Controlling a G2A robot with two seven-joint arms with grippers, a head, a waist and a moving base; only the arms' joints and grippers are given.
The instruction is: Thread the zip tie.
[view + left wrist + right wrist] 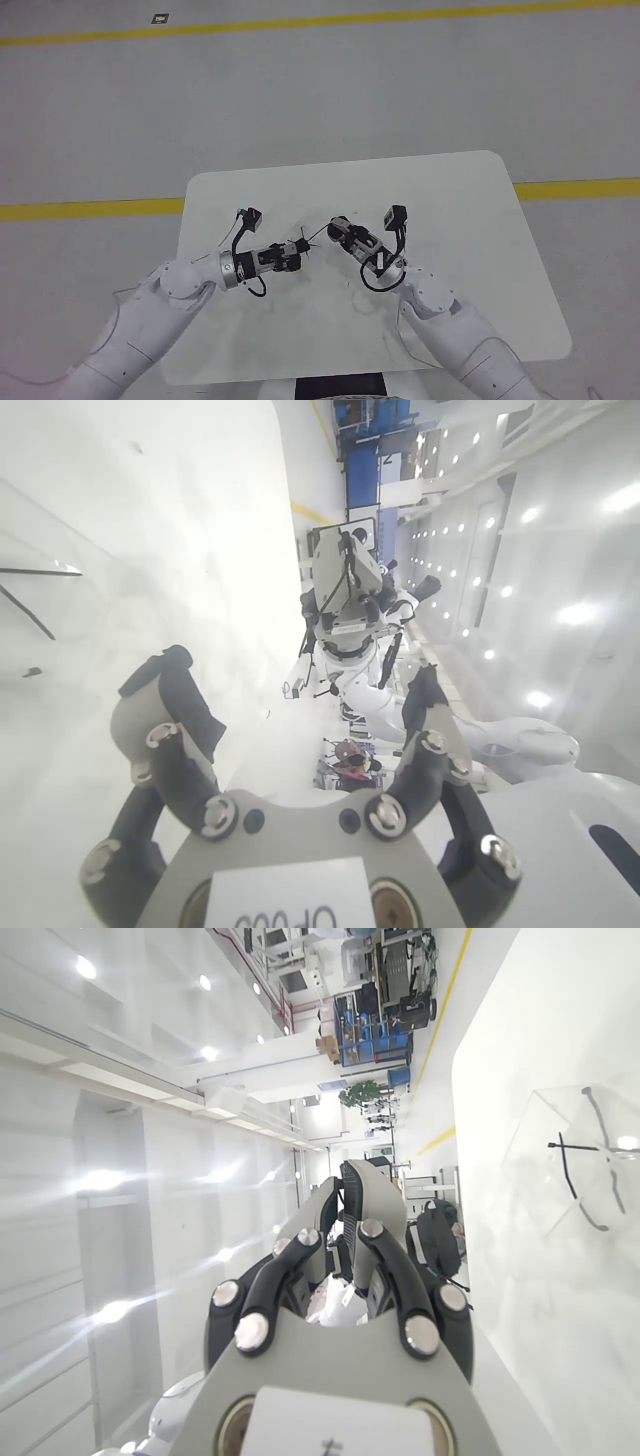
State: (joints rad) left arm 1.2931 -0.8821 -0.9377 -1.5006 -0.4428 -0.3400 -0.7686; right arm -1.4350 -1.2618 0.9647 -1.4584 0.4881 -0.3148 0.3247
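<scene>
Left gripper stands wide open with nothing between its fingers, hovering over the middle of the table. Right gripper sits just at its 2 o'clock in the top view, tips facing it and fingers pressed together. Whether a tie is pinched in them I cannot tell. In the top view a thin dark line runs from its tip toward the left gripper; it may be a tie, but it is too fine to say.

Several black zip ties lie loose and crossed in what looks like a clear box on the table, near both grippers at about table centre. None that I can make out forms a closed loop.

By that, the threading is not yet done. What seems left is for one gripper to hold a tie's head and the other its tail, then to feed the tail through the head. With the left gripper empty, I judge the task to be at an early stage.
</scene>
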